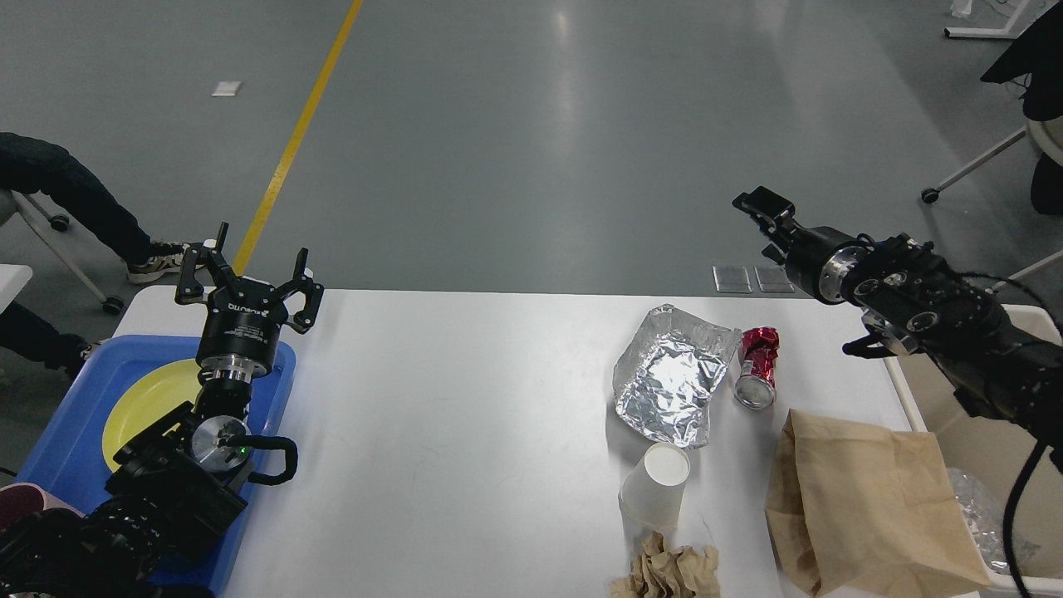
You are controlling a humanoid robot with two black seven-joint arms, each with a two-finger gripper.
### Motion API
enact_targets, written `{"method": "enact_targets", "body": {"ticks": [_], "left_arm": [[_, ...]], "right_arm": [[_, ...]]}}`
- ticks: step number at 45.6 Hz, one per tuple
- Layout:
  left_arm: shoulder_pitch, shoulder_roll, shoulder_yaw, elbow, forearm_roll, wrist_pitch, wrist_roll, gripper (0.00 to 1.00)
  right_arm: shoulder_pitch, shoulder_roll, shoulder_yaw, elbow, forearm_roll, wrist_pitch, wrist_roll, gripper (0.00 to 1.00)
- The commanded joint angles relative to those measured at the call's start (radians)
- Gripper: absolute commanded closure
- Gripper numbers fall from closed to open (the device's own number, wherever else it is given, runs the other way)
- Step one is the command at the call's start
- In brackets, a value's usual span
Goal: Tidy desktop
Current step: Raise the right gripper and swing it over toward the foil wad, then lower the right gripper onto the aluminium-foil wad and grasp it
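The white desktop (457, 415) holds a crumpled foil sheet (671, 384), a crushed red can (757, 365), an upturned white paper cup (656, 486), a wad of crumpled brown paper (668, 573) and a flat brown paper bag (864, 498), all on its right half. My left gripper (253, 270) is open and empty, raised above the far end of the blue tray (58, 432), which holds a yellow plate (145, 399). My right gripper (760, 208) hangs beyond the table's far right edge, above the floor; it is dark and seen end-on.
A beige bin (909, 399) stands at the table's right edge with clear plastic wrap (984, 507) inside. A seated person's legs (75, 199) and chair wheels are at far left. A yellow floor line (295, 137) runs behind the table.
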Motion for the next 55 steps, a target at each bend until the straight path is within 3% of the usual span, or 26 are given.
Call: {"method": "enact_targets", "body": {"ticks": [1,10,14,21,29,46,52,55], "left_arm": [[0.0,0.0,0.0,0.0,0.0,0.0,0.0,0.03],[0.0,0.0,0.0,0.0,0.0,0.0,0.0,0.03],[0.0,0.0,0.0,0.0,0.0,0.0,0.0,0.03],[0.0,0.0,0.0,0.0,0.0,0.0,0.0,0.03],[0.0,0.0,0.0,0.0,0.0,0.0,0.0,0.03],[0.0,0.0,0.0,0.0,0.0,0.0,0.0,0.03],[0.0,0.0,0.0,0.0,0.0,0.0,0.0,0.03],[0.0,0.0,0.0,0.0,0.0,0.0,0.0,0.03]], "right_arm": [[0.106,0.007,-0.224,-0.003,0.005,0.093,-0.094,0.0],[0.168,0.05,-0.238,0.001,0.012,0.289,-0.321,0.0],[0.169,0.055,-0.259,0.003,0.005,0.323,-0.364,0.0],[0.218,0.073,-0.373,0.023,0.006,0.329,-0.367,0.0],[0.362,0.059,-0.486,0.171,0.011,0.341,-0.362,0.0],[0.655,0.065,-0.621,0.262,0.011,0.814,-0.361,0.0],[0.639,0.067,-0.617,0.274,0.014,0.831,-0.358,0.0],[0.542,0.068,-0.614,0.259,0.014,0.794,-0.358,0.0]]}}
